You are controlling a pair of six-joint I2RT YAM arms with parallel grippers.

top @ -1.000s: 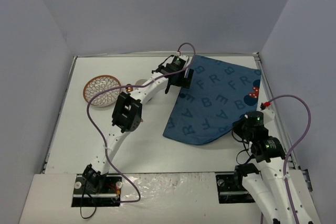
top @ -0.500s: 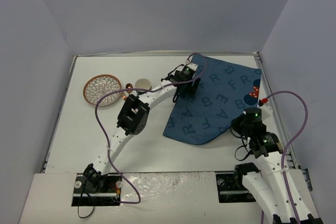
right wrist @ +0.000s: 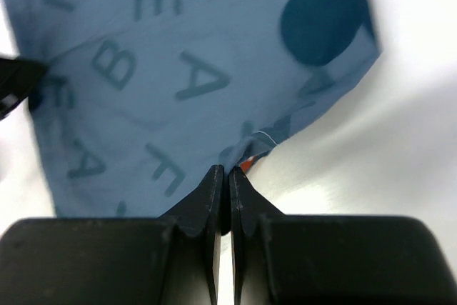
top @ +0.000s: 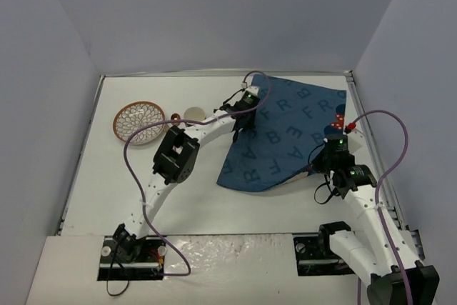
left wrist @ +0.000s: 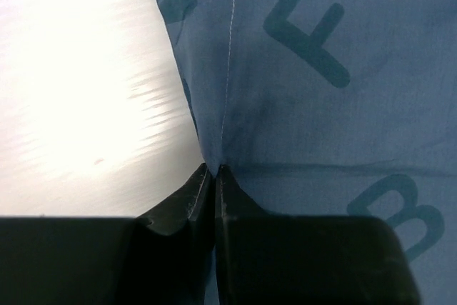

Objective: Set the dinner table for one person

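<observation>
Dinner table [top: 100, 183]: white, it lay under everything, with the blue cloth mat [top: 285, 133] spread askew over its far right part.
Left gripper [left wrist: 213, 169]: the jaws were pinched shut on the mat's left hem, probably so it could be pulled straight.
Right gripper [right wrist: 223, 171]: the jaws were closed on the mat's near right edge, likely for the same pull.
Writing: the letters F, R, B, E and A were printed on the mat; no brand was seen.
Patterned plate [top: 139, 121]: it was seen far left, apart from the mat.
</observation>
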